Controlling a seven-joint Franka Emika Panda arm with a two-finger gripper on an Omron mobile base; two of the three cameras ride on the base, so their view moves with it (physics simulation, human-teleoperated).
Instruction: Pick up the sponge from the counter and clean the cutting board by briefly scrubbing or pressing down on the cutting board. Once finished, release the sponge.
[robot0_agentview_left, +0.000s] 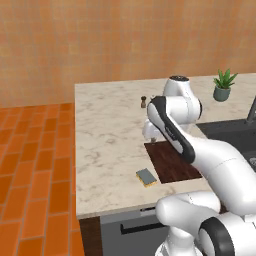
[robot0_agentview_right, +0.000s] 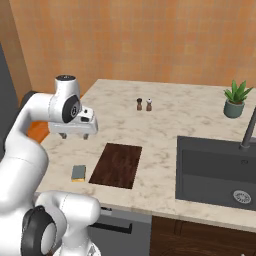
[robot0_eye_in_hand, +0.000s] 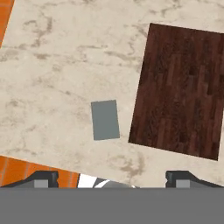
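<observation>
Near the surface's front edge the sponge (robot0_eye_in_hand: 105, 120) lies flat, just left of the board (robot0_eye_in_hand: 179, 85), apart from it. Jaws (robot0_eye_in_hand: 112, 177) hang high above, spread wide, empty; sponge's long axis crosses their opening line.

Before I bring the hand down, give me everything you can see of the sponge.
The sponge is a small flat rectangular block, grey-blue on top with a yellow layer showing along its edge in the base views. It lies flat on the counter near the front edge, just beside the board on the floor side, with a narrow strip of counter between them. Nothing touches it; the hand hangs above with its fingers apart.
</observation>
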